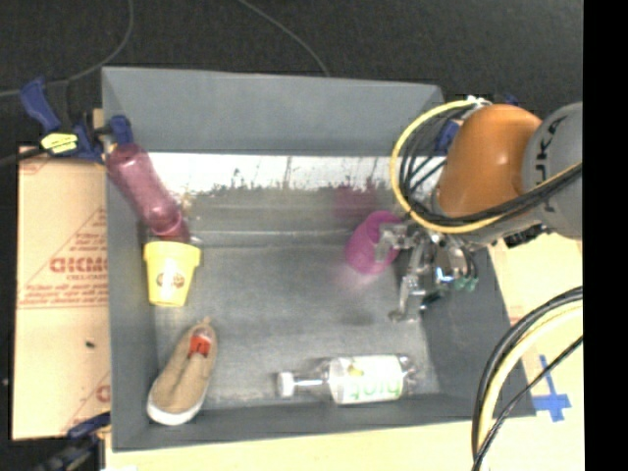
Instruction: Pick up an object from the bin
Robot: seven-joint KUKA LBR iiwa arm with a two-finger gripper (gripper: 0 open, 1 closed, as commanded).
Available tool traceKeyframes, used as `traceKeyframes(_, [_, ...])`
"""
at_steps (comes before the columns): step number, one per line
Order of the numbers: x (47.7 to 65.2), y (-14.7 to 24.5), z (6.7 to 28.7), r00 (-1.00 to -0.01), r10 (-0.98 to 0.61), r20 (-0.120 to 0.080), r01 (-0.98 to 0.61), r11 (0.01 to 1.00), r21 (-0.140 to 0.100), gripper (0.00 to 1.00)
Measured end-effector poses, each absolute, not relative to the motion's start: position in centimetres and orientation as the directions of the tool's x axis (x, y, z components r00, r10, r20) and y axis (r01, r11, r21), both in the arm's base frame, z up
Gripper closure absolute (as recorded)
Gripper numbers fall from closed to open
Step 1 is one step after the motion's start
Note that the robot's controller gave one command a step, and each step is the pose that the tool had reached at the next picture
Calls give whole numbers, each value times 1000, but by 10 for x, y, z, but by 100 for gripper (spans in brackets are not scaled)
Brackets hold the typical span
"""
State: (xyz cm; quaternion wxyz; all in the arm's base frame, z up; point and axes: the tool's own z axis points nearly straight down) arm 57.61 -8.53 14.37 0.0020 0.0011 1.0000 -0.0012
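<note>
Hand [417, 285] hangs low in the bin. I cannot tell if it is open or closed. A small pink cup [363, 243] is just beside the hand, up and to the left, maybe touching it. I think a short move that way would reach it. A clear bottle [365, 379] lies below the hand, well apart, its long side running left to right.

Dark speckled floor [226, 27], thin cables [294, 35] lying across it

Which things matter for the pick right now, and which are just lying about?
In play: gripper, pink cup nearest to it, bin.
Lying about: pink bottle, yellow cup, shoe, clear bottle.
</note>
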Motion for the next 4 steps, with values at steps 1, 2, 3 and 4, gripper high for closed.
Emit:
traceKeyframes(1, [527, -74, 77, -908, -419, -15, -419, 908, -11, 0])
traceKeyframes(2, [503, -85, 127, -889, -457, -6, -457, 889, -7, 0])
traceKeyframes(3, [474, -9, 100, -957, -289, -15, -289, 957, -5, 0])
traceKeyframes(4, [486, -16, 71, -913, -408, -14, -407, 913, -10, 0])
